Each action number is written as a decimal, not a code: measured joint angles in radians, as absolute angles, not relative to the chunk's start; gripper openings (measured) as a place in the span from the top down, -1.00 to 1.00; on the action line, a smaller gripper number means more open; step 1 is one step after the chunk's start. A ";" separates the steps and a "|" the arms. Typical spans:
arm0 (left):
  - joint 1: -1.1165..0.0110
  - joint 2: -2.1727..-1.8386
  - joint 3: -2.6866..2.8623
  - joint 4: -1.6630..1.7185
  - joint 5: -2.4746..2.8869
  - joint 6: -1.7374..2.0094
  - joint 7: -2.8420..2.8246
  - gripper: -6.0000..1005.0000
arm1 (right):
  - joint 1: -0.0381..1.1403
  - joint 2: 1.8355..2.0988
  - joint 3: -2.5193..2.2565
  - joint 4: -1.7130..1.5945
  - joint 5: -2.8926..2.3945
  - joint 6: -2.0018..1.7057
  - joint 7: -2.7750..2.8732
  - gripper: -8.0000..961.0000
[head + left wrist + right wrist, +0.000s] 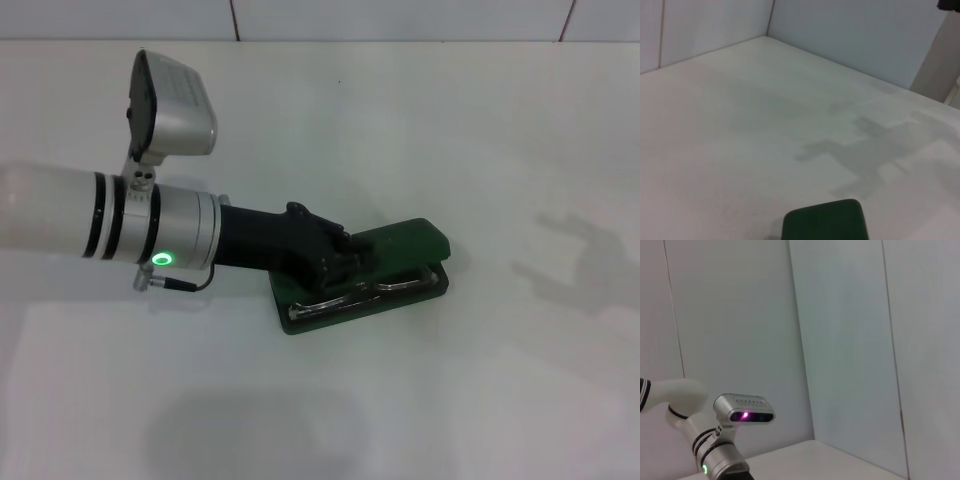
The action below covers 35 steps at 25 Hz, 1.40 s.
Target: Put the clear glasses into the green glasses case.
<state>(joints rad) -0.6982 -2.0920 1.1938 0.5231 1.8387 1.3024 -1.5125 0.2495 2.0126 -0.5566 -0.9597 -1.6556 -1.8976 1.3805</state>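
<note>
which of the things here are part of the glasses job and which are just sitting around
Job:
glasses, lying in the open case
case
left gripper, over the case

Not job:
table
wall
Nothing loose lies about; the right gripper is out of view.

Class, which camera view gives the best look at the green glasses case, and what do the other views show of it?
The head view: the whole open green glasses case shows, the left gripper over it. The left wrist view catches one corner; the right wrist view shows none.
</note>
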 joint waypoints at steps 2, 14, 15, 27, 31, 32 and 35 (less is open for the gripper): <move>-0.694 -2.093 1.202 0.513 1.830 1.302 -1.504 0.68 | 0.251 2.013 -0.557 -0.959 -1.656 -1.898 1.380 -0.59; -0.695 -2.095 1.204 0.496 1.773 1.402 -1.474 0.69 | 0.254 2.013 -0.559 -0.957 -1.655 -1.897 1.371 -0.59; -0.697 -2.094 1.203 0.499 1.766 1.421 -1.472 0.69 | 0.253 2.012 -0.559 -0.957 -1.656 -1.897 1.368 -0.59; -0.564 -2.075 1.163 0.654 1.627 1.658 -1.401 0.53 | 0.271 2.012 -0.668 -0.954 -1.736 -1.913 1.348 -0.59; -0.508 -2.062 1.098 0.647 1.597 1.728 -1.353 0.44 | 0.294 2.018 -0.764 -0.899 -1.730 -1.902 1.289 -0.59; -0.496 -2.057 1.077 0.645 1.596 1.745 -1.358 0.42 | 0.302 2.020 -0.781 -0.879 -1.729 -1.899 1.271 -0.59; -0.466 -2.025 1.030 0.642 1.597 1.818 -1.411 0.30 | 0.335 2.022 -0.817 -0.793 -1.727 -1.877 1.193 -0.59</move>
